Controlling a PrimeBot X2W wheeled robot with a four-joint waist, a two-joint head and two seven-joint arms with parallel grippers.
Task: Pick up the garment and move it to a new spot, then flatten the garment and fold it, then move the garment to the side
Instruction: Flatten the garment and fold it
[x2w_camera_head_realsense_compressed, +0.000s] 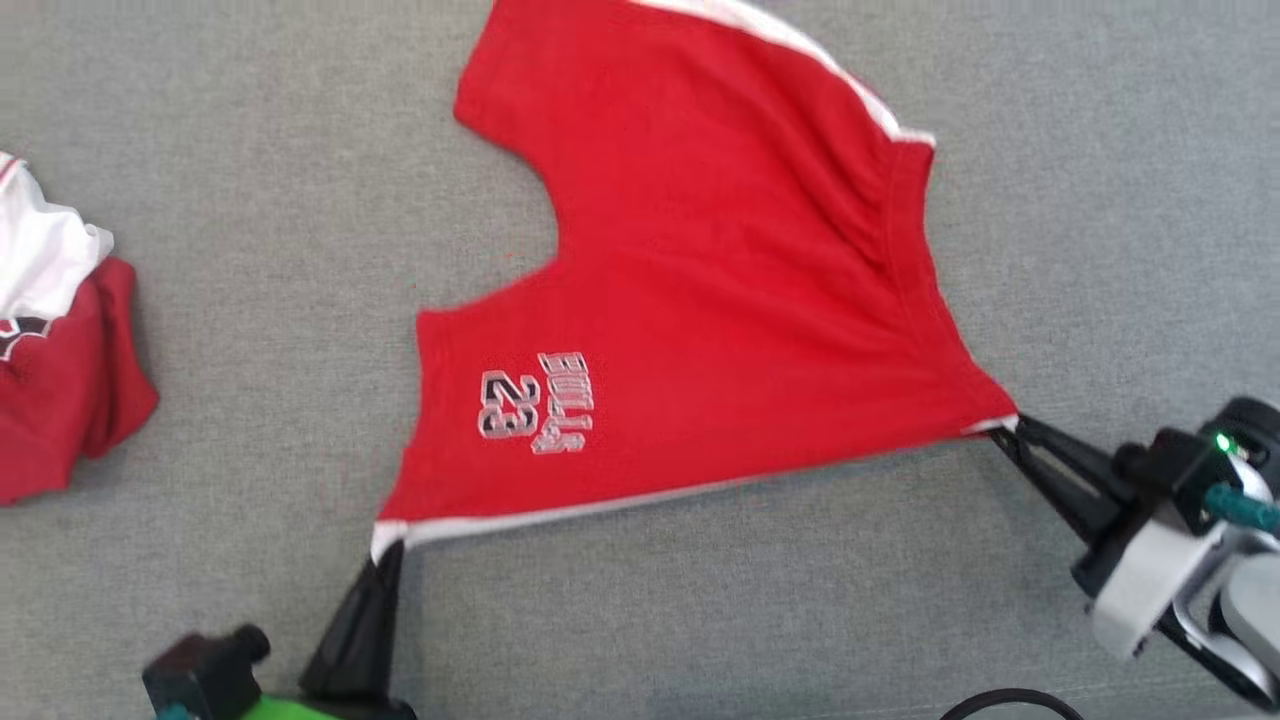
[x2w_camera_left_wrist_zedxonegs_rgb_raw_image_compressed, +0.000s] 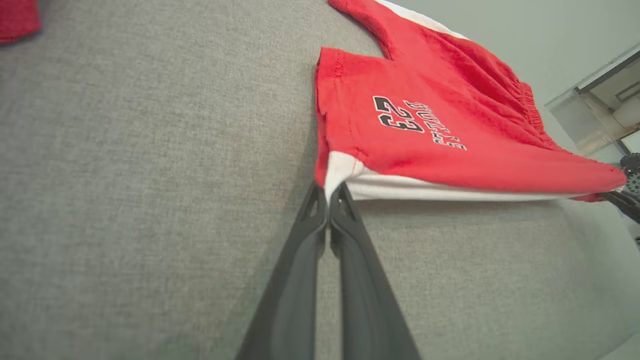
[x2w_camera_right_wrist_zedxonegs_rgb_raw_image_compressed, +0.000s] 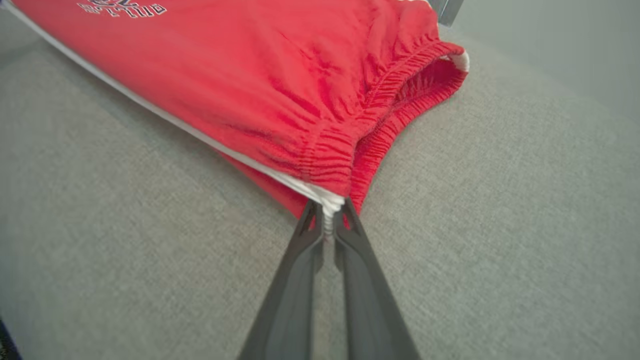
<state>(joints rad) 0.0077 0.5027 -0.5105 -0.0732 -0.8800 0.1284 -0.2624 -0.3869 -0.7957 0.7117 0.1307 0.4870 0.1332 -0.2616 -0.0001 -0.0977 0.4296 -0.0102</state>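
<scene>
Head view: you're holding the red shorts (x2w_camera_head_realsense_compressed: 720, 280) stretched over the grey upholstery (x2w_camera_head_realsense_compressed: 250, 150), well apart from the crumpled red-and-white pile (x2w_camera_head_realsense_compressed: 60, 380). The left gripper (x2w_camera_head_realsense_compressed: 385, 555) is clamping the hem corner and the right gripper (x2w_camera_head_realsense_compressed: 1005, 430) is pinching the waistband end. You're wanting even tension along the white stripe (x2w_camera_head_realsense_compressed: 620, 505) while lifting.

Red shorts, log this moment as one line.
item: red shorts | left tool: shut on leg-hem corner | right tool: shut on waistband corner | state: white-striped side stretched between them, over gray surface
</scene>
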